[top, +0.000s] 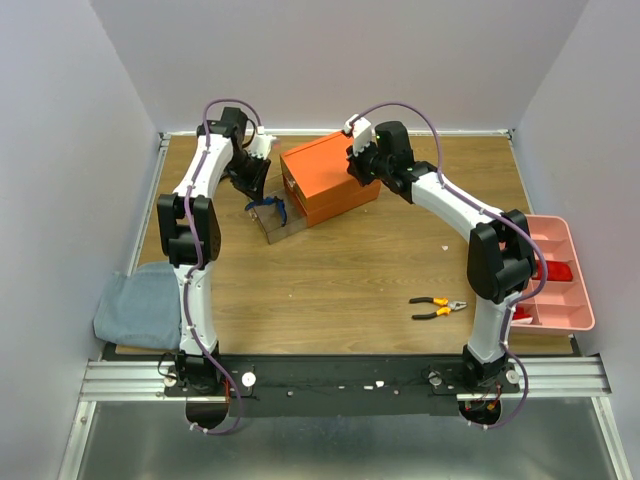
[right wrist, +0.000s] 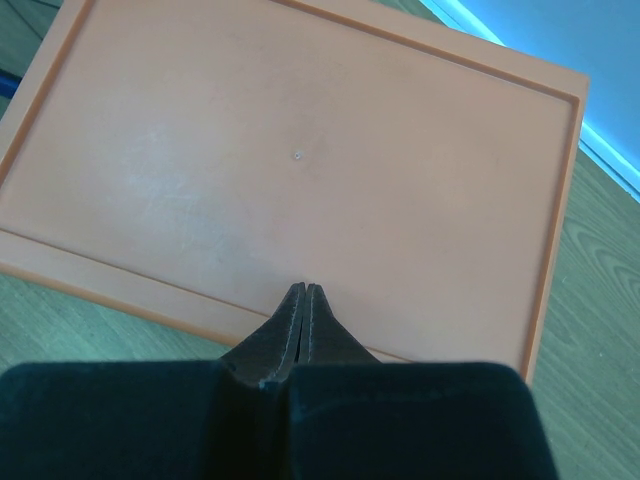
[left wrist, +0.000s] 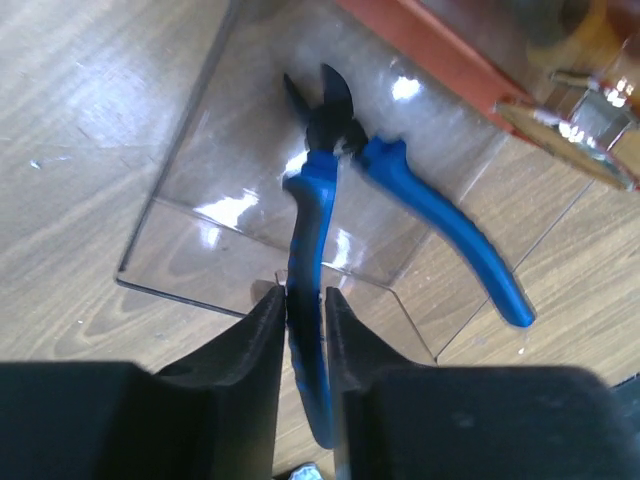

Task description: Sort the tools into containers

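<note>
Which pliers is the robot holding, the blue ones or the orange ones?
The blue pliers: the left gripper pinches one handle over the clear drawer. The orange pliers lie loose on the table.

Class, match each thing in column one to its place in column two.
Column one: 1 blue-handled pliers; 2 orange-handled pliers; 3 grey-blue cloth; 4 pink tray.
Column two: A right edge of the table; B near-left corner; C held by the left gripper at the clear drawer; D loose on bare wood, near the front.
Pairs: 1-C; 2-D; 3-B; 4-A.
</note>
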`<state>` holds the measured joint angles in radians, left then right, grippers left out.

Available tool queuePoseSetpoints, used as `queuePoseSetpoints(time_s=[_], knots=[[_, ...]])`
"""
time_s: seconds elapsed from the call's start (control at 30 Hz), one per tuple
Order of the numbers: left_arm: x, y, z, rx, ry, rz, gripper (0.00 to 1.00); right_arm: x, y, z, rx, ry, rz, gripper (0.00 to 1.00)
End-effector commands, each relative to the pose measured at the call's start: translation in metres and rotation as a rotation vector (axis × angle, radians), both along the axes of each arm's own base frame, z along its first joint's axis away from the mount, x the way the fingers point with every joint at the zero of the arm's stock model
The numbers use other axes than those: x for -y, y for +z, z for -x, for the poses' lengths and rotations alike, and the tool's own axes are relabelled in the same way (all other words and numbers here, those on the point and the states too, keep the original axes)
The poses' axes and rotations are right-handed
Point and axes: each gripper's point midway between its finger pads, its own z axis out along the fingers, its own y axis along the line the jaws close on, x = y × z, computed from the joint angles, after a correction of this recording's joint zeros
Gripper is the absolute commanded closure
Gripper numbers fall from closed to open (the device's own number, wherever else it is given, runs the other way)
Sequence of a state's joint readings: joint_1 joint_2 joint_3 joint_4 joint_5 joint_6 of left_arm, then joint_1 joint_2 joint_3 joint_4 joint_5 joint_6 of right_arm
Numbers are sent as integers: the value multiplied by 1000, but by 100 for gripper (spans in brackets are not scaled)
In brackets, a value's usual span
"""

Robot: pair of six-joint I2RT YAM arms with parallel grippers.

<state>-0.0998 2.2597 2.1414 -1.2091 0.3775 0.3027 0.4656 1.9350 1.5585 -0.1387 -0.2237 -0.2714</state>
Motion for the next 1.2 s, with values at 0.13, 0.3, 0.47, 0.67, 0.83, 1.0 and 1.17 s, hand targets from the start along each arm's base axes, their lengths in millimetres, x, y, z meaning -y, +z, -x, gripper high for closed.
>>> queuePoseSetpoints(time_s=[0.13, 0.3, 0.47, 0.67, 0.83, 1.0, 1.17], knots=[[12, 33, -18, 90, 43, 71, 62, 26, -85, 49, -288, -6, 165, 99], [12, 27, -15, 68, 45, 66, 63, 26, -83, 49, -283, -8, 166, 99], [7, 25, -9, 59, 13, 39, 59, 28, -85, 50, -281, -9, 171, 99], [4, 9, -3, 24, 5, 7, 58, 27, -84, 50, -278, -9, 170, 99], [1, -6, -2, 8, 2, -23, 59, 29, -84, 51, -276, -11, 176, 99], [3, -14, -2, -8, -3, -12, 73, 30, -86, 52, -276, -12, 181, 99], [16, -8, -7, 10, -12, 59, 89, 31, -88, 51, -280, -15, 182, 99]])
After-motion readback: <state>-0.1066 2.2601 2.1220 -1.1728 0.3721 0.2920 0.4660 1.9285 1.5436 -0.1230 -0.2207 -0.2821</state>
